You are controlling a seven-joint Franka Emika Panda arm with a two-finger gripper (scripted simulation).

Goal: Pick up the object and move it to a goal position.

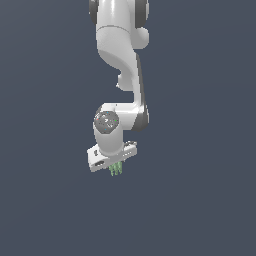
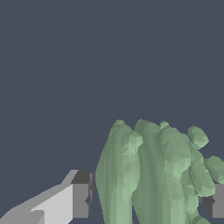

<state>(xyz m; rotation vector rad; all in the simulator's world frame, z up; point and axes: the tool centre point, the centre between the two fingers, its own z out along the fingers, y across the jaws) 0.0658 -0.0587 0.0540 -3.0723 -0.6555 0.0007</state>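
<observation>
The object (image 1: 116, 170) is a tiny pale green cluster of thin ridged blades, sticking out just below the white hand of the arm. In the wrist view the object (image 2: 148, 170) fills the space between the two fingers. My gripper (image 1: 114, 165) points downward and is shut on it. One grey finger pad (image 2: 81, 200) sits against one side of the blades, and the other finger (image 2: 216, 202) presses the opposite side at the frame's edge. In the exterior view the fingertips are hidden behind the green blades.
A flat, uniform dark blue-grey ground lies all around, with no edges or other objects in view. The white arm (image 1: 120, 55) comes down from the top of the exterior view.
</observation>
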